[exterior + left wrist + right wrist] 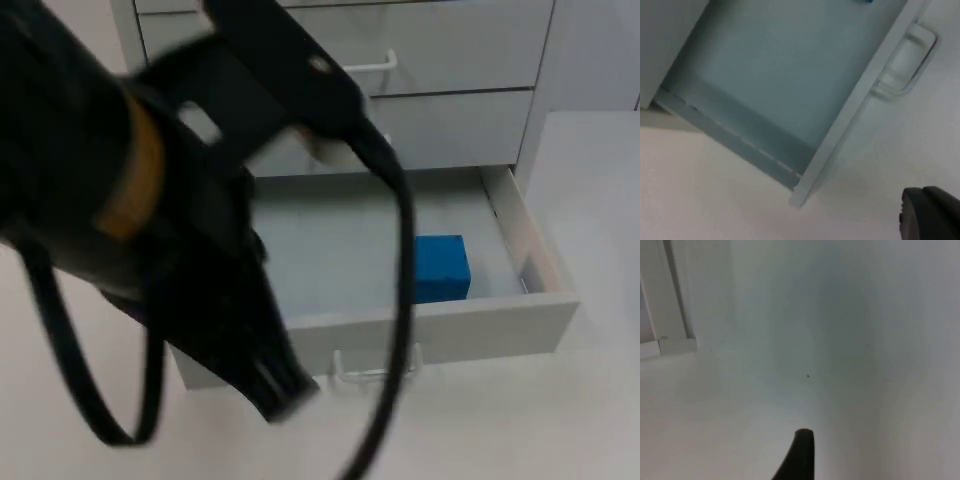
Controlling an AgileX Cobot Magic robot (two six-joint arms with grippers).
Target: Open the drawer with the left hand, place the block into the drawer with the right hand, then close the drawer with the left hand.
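The bottom drawer (470, 325) of a white cabinet stands pulled out. A blue block (440, 267) lies inside it at the right, close to the front panel. My left gripper (282, 388) hangs over the table just in front of the drawer's left end, left of the clear handle (375, 372) and not touching it. In the left wrist view I see the drawer's front panel (855, 100), its handle (907, 62) and a sliver of the blue block (866, 1). One black fingertip (801, 455) of my right gripper hovers above bare white table and holds nothing that I can see.
Above the pulled-out drawer are at least three shut ones, two with white handles in view. White table top (500, 420) spreads in front of the cabinet and to its right (590, 180). A white corner of the cabinet (670, 345) lies beside the right arm.
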